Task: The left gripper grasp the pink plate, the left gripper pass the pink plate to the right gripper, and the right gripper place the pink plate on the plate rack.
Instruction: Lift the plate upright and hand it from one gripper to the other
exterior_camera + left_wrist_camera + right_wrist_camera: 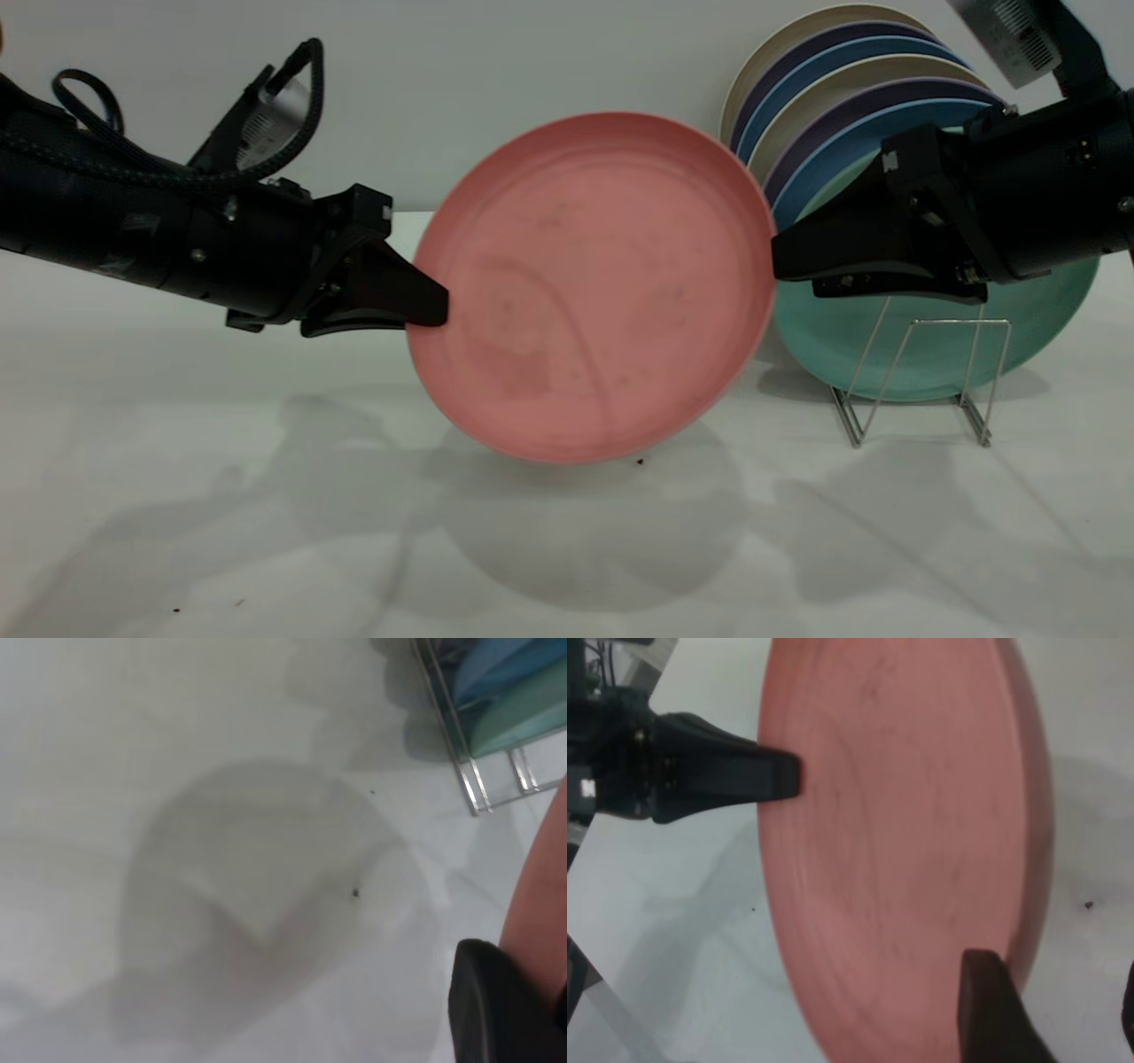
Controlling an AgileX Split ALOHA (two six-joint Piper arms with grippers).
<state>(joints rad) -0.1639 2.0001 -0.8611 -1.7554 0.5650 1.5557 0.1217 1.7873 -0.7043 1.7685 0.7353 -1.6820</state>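
Note:
The pink plate (594,283) hangs upright above the table, its face toward the exterior camera. My left gripper (430,306) is shut on the plate's left rim; in the left wrist view one finger (496,1005) lies against the plate (540,904). My right gripper (780,257) is at the plate's right rim with its jaws open, the rim not yet between them. In the right wrist view one finger (988,1005) lies over the plate's face (904,842), the other shows at the picture's edge, and the left gripper (784,780) holds the far rim. The plate rack (921,372) stands below the right gripper.
A mint-green plate (1045,310) leans in the rack, with several cream, purple and blue plates (842,89) upright behind it. The rack's wire base also shows in the left wrist view (478,780). The white table (266,532) lies under the plate's shadow.

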